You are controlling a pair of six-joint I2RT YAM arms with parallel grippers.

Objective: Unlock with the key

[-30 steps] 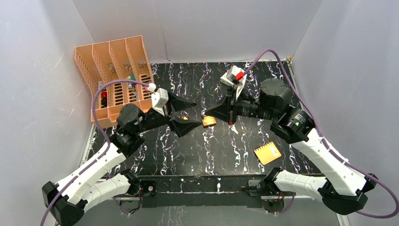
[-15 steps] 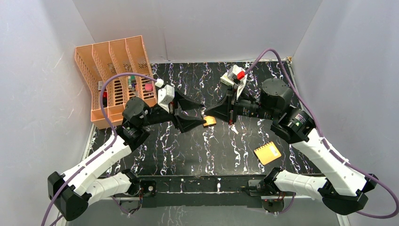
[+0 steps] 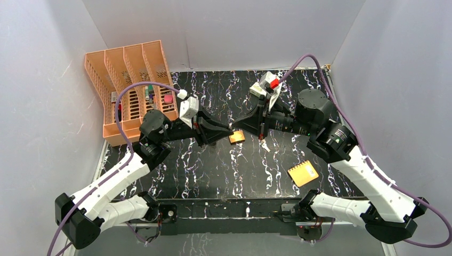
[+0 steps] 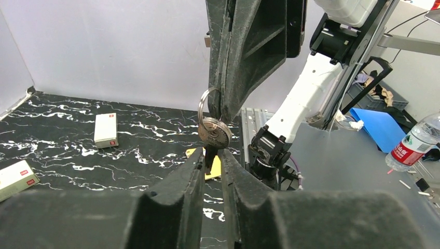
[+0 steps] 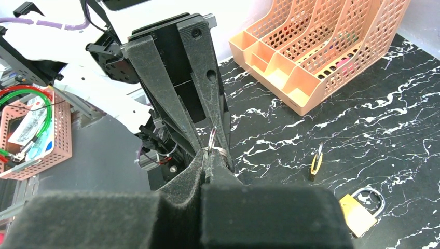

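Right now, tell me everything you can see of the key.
The key is a small bunch of silvery metal keys with round heads on a thin split ring, held in mid-air. The right gripper pinches it at the ring end; the blade hangs down into the narrow gap between the fingers of the left gripper. Whether those touch it is unclear.

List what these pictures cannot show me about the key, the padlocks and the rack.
- Left wrist view: blade of the key sunk between the left gripper fingers; pinched or not, unclear.
- Top view: key hidden where the right gripper meets the left one.
- Right wrist view: keyholes of the big padlock and small padlock face away.
- Top view: rack contents too small behind its mesh.
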